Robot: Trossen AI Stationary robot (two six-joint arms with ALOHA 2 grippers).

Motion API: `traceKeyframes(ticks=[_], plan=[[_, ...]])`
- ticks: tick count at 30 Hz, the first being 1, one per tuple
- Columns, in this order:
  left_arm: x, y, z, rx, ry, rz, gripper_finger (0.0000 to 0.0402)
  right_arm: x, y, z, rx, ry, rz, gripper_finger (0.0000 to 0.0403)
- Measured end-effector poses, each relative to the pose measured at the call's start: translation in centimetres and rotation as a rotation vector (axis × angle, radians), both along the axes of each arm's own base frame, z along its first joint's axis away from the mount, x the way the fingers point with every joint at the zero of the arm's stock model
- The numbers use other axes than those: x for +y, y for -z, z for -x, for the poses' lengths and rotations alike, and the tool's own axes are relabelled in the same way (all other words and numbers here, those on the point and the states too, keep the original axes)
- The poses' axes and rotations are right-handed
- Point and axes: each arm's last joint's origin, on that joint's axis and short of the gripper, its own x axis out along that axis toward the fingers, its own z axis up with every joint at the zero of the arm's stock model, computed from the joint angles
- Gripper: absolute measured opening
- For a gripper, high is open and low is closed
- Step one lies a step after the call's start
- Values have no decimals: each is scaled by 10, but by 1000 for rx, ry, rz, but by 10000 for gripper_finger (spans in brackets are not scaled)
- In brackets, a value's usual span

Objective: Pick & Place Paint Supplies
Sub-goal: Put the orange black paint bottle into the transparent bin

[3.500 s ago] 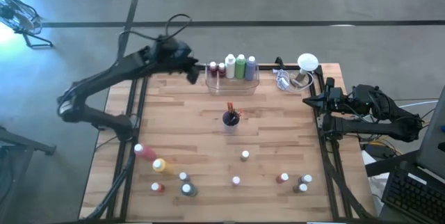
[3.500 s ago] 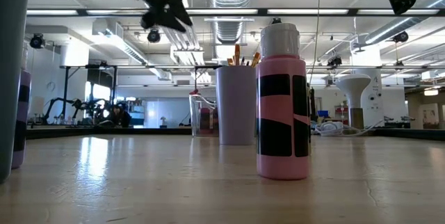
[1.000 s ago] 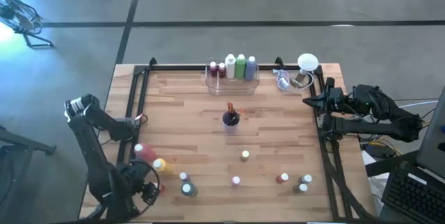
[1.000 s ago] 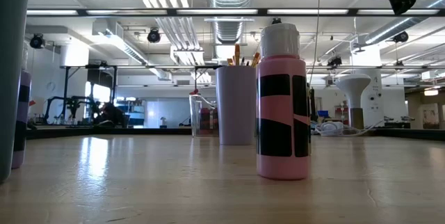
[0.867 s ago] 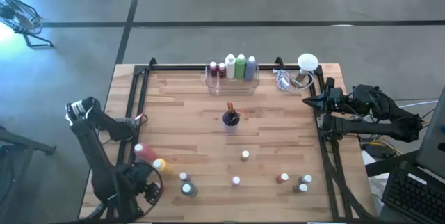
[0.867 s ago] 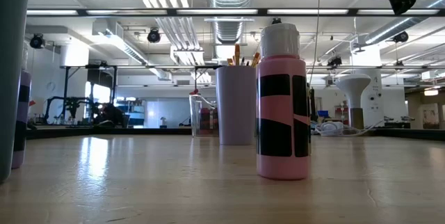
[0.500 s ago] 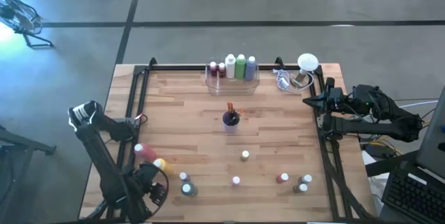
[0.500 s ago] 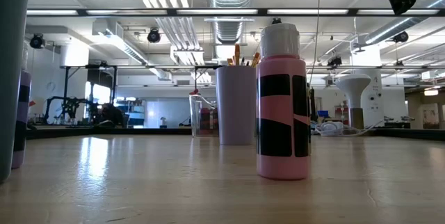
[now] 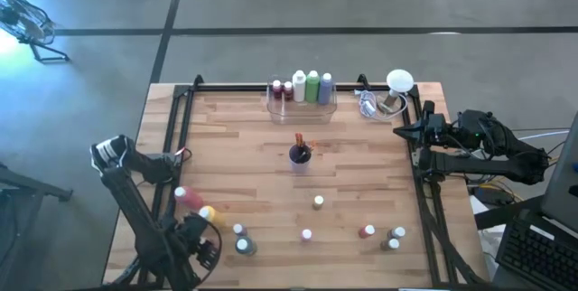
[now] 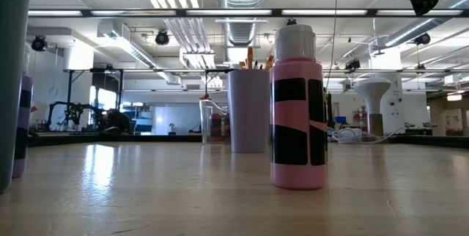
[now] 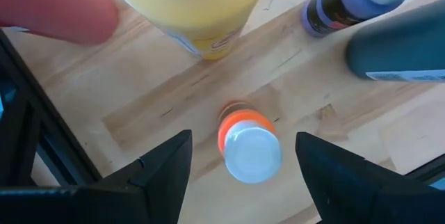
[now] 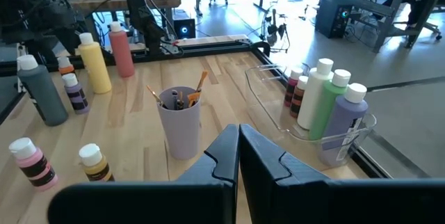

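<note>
A small orange bottle with a white cap (image 11: 249, 147) stands upright on the table near its near left corner. My left gripper (image 11: 243, 144) points down over it and is open, one finger on either side of the cap without touching; in the high view this gripper (image 9: 202, 248) hides the bottle. Close by are a yellow bottle (image 11: 191, 5), a pink bottle (image 11: 55, 8), a small purple bottle (image 11: 344, 1) and a dark grey bottle (image 11: 396, 50). My right gripper (image 12: 238, 156) is shut and waits at the table's right edge (image 9: 404, 133).
A lilac cup of paintbrushes (image 9: 300, 154) stands mid-table. A clear bin (image 9: 302, 103) holding several bottles is at the far edge, a white lamp-like object (image 9: 398, 81) beside it. Small bottles (image 9: 318, 202) (image 9: 306, 234) (image 9: 367, 231) dot the near half. A pink striped bottle (image 10: 297, 111) fills the low view.
My left gripper has come down and shifted a long way toward the table's near edge, so that it now covers the small orange bottle in the high view. It has stayed open. The bottles have not moved.
</note>
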Motion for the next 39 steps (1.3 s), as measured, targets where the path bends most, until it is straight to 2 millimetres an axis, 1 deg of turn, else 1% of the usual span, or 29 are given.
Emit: traceKeyframes(ticks=[5,12,16,23,29,39], plan=[[-3,4,-2,4,0,0,261,0,0,0,0,0,0,8],[-1,10,-1,19,-2,-8,261,0,0,0,0,0,0,8],[0,16,-1,36,-4,5,255,0,0,0,0,0,0,8],[-1,17,-1,34,1,9,239,0,0,0,1,0,1,8],[-1,17,-1,42,23,11,211,0,0,0,0,0,0,8],[0,16,-2,43,61,6,136,0,0,0,0,0,0,8]])
